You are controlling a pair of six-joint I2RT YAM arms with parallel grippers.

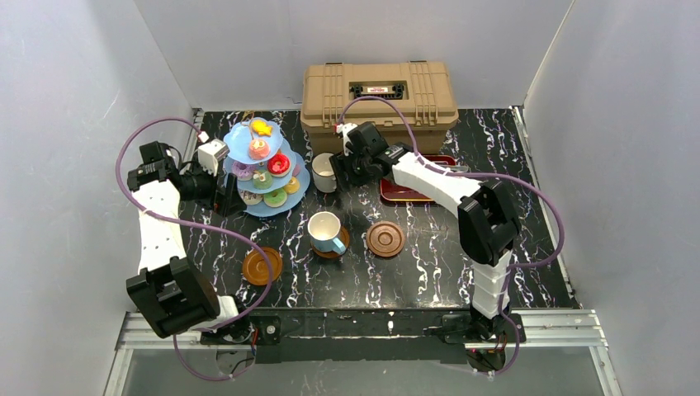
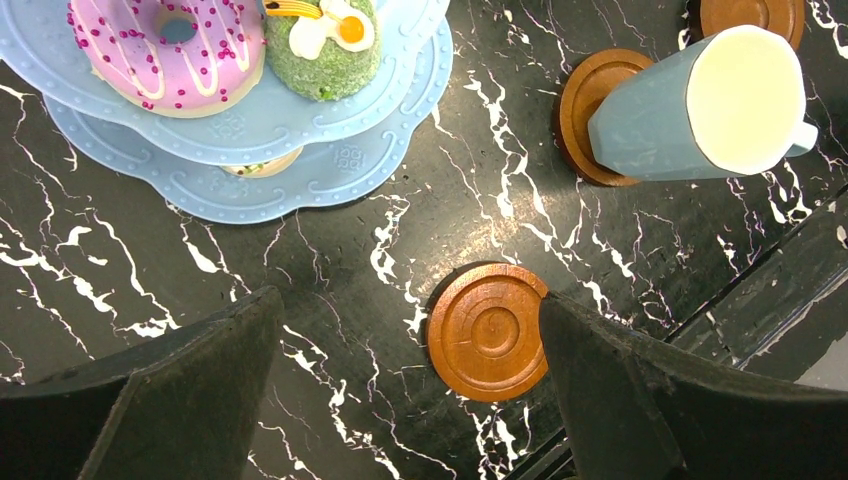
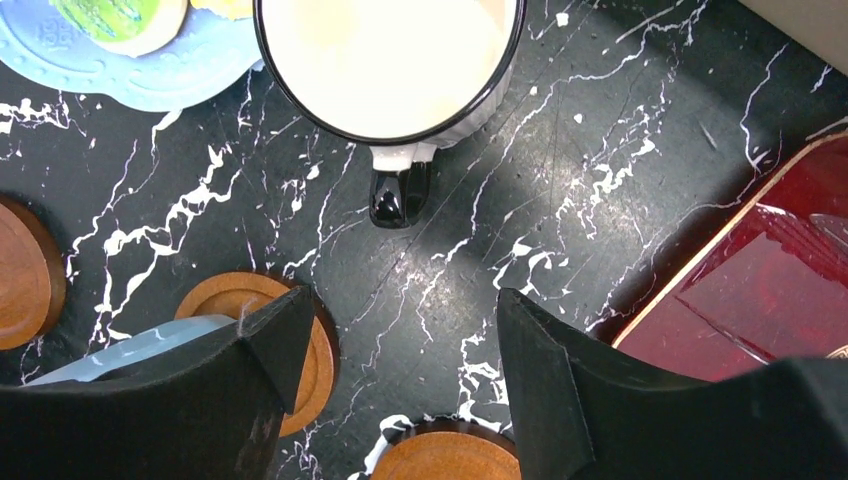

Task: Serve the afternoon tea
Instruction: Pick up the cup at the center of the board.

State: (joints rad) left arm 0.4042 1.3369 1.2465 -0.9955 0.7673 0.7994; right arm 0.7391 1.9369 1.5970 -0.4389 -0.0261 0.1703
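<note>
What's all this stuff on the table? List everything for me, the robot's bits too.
Cake stand: one, light blue, back left.
Toy donuts and cakes: several, mixed colours, on the stand.
White mug: one, right of the stand.
Light-blue mug: one, centre, on a saucer.
Saucers: three, brown, near centre; two bare.
Toolbox: one, tan, back.
Tray: one, dark red, before the toolbox.
Left gripper: open, beside the stand.
Right gripper: open, by the white mug.

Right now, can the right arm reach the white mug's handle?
Probably yes. The right tool hangs open just short of the white mug, and the mug's dark handle points straight toward it. Nothing stands between them.
</note>
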